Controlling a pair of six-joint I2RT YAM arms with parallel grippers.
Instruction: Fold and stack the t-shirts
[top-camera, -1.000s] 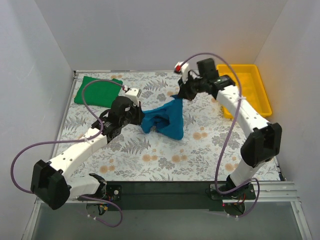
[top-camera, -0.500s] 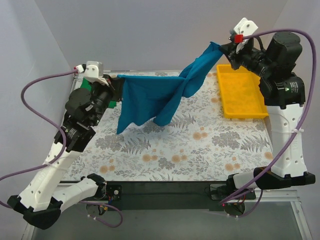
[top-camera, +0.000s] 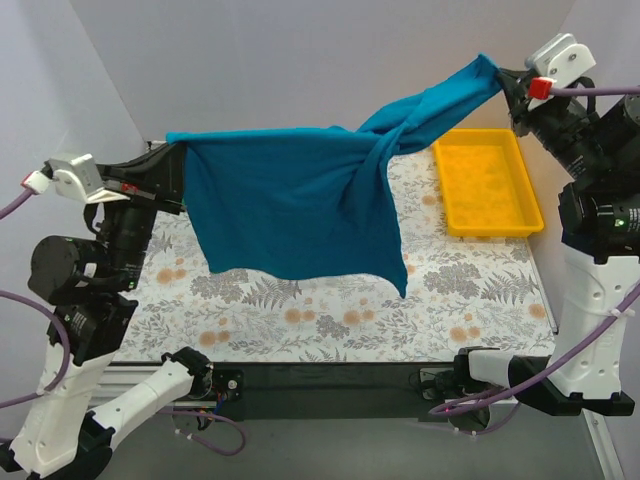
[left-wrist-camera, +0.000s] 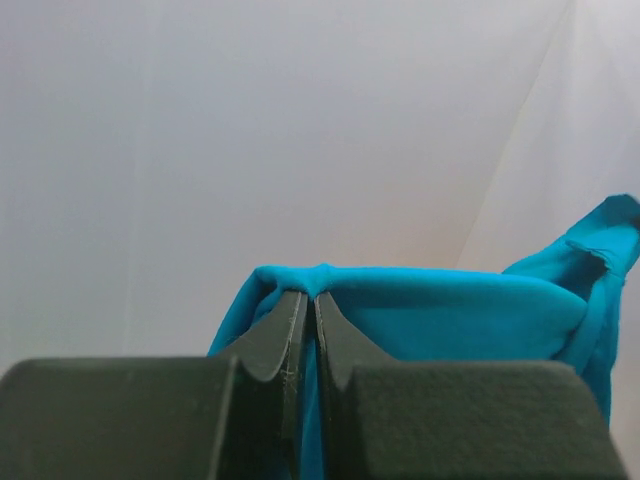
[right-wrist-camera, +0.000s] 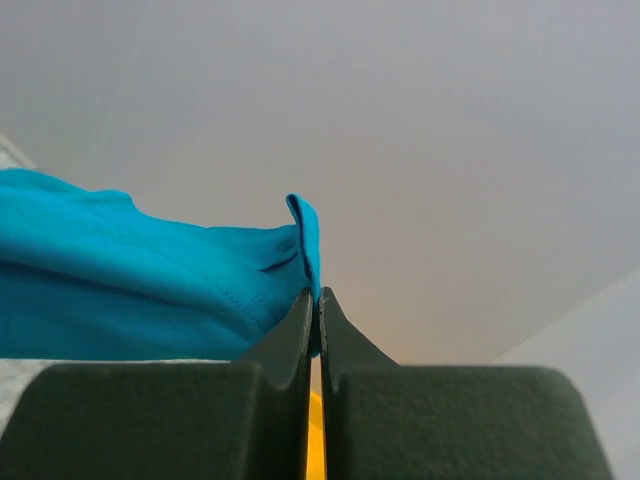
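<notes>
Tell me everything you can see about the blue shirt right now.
The blue shirt is plain teal soft cloth with no print. It hangs above the table, stretched between the left claw and the right claw, each shut on an edge. The left part spreads flat; the right part is twisted.

The t-shirt (top-camera: 300, 200) was a plain teal-blue, with no print. At the far right the tray (top-camera: 487, 180) was bright yellow. The counter (top-camera: 450, 290) had a pale covering patterned with grey-green ferns and orange flowers. The left arm (top-camera: 60, 420) and right arm (top-camera: 590, 300) were white with black joints, trailing purple cables (top-camera: 605, 90).
</notes>
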